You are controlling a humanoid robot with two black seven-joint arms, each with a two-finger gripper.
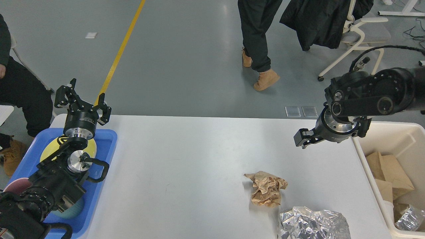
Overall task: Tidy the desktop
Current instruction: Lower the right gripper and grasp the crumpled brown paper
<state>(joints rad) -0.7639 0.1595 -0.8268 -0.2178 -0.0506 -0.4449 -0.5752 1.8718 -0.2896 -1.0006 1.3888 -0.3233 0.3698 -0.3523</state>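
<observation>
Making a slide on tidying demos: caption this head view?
Crumpled brown paper and foil await clearing from the desktop, right gripper above them.

1. You see a grey floor [199, 59], smooth and slightly glossy, with a pale streak of reflected light near the top middle.
2. A yellow line [121, 49] runs across it on a slant, from the top edge down toward the left.
3. A small white patch [92, 35] lies on the floor left of that line.
4. Two clear square plates [301, 111] lie side by side on the floor at right of centre.
5. At upper right you have a white chair [360, 31] on castors, a black coat [322, 23] draped over it.
6. A walker in dark trousers and tan boots [265, 79] stands at top centre.
7. A seated person [20, 93] in black is at the left edge.
</observation>
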